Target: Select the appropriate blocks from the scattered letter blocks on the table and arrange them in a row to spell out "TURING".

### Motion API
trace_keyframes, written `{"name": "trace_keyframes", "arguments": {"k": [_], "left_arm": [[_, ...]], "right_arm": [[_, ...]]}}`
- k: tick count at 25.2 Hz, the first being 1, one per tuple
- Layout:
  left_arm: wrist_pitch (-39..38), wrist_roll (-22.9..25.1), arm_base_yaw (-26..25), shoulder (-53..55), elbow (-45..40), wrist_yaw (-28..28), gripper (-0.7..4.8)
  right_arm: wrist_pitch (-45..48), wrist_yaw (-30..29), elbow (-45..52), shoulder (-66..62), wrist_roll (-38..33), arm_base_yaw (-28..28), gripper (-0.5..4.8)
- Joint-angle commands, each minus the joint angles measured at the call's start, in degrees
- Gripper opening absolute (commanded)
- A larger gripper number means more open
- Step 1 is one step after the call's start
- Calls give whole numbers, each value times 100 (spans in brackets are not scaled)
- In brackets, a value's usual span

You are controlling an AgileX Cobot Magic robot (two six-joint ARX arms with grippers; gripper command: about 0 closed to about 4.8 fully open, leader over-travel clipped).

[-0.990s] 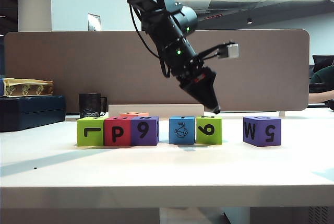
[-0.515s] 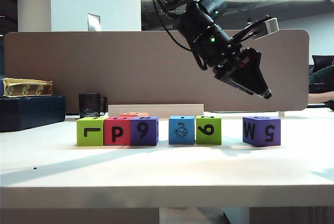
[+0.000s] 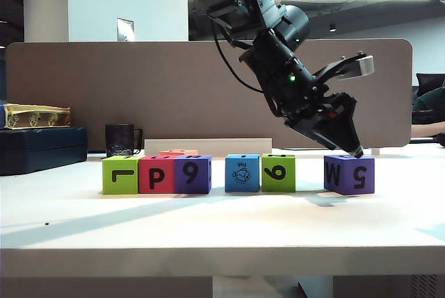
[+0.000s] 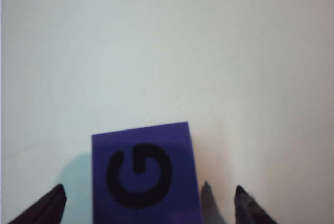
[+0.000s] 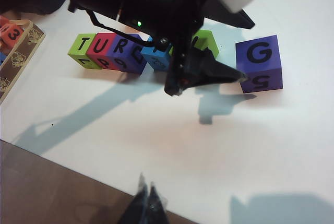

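Observation:
Five letter blocks stand in a row on the white table (image 3: 222, 228): lime green (image 3: 119, 175), red (image 3: 156, 174), purple (image 3: 192, 174), light blue with a fish (image 3: 242, 173), lime green (image 3: 278, 173). From above, the first three read T (image 5: 83, 49), U (image 5: 102, 46), R (image 5: 128, 49). A purple G block (image 3: 349, 174) stands apart to the right. My left gripper (image 3: 356, 151) hangs open just over it, and the G block (image 4: 143, 174) lies between the spread fingertips (image 4: 55, 203) without touching them. My right gripper (image 5: 146, 198) is shut and empty near the table's front edge.
A black mug (image 3: 122, 139), a dark case (image 3: 42, 149) with a yellow box (image 3: 35, 115) on top, and a red block (image 3: 179, 152) sit behind the row. The brown-grey partition (image 3: 104, 89) closes the back. A tray with a red "3" block (image 5: 11, 33) lies at the far left.
My left gripper has swung right from above the second green block, risen, then come down over the purple G block. Its jaws have spread a little wider. The blocks have not moved.

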State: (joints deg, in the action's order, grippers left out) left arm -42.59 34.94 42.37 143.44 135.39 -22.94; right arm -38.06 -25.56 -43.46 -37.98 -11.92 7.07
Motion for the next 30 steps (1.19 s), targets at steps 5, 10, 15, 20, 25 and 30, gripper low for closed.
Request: {"name": "trace_keyframes", "arguments": {"k": [5,10,15,20,25,30], "left_arm": [[267,-133,114,205,22,22,403],[304,-129,144,234,22,448,372],[269,-131,122,234,22,538,267],[229,-92,116,229,35,540,267],[7,-87,42,223,35,546,226],[-151,-87,-52,179,35,623,174]], "right_arm": [[35,-26,-20,7,17,4,0],[15,-28,-20,7,17,4,0],[15,-26,-20,7,17,4,0],[15,-26,-20,7,17,4,0],[15,-26,-17,7,17,4,0],[15,-26,-15,4,17,4,0]]}}
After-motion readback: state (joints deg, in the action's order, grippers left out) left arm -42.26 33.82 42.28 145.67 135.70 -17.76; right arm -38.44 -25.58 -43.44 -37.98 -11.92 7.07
